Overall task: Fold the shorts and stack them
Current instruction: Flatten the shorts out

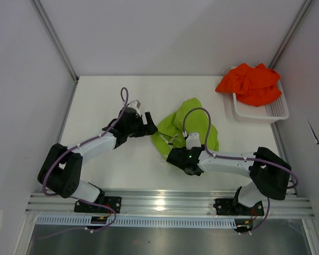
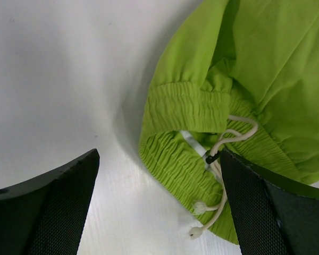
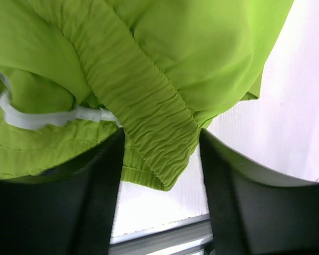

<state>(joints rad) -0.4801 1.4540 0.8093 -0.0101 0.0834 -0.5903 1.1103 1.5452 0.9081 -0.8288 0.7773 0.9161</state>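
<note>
White table (image 1: 106, 95) under your two arms bears two pairs of shorts. One orange-red pair (image 1: 250, 82) fills the single basket (image 1: 266, 110), well beyond your right pincer (image 3: 160, 135). One lime green pair (image 1: 173, 125) lies beside your left pincer (image 1: 149, 126), which gapes wide and empty. The right one straddles the waistband (image 3: 149, 122); it is opening, not pinching.

The lime shorts (image 2: 266, 64) are matt cloth with a ribbed waistband (image 2: 186, 109); the table (image 2: 53, 79) is smooth.

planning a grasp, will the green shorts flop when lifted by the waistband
Probably floppy: the green shorts lie crumpled in soft folds. Likely light, being thin cloth. The gathered waistband should grip well; its drawstring may dangle.
</note>
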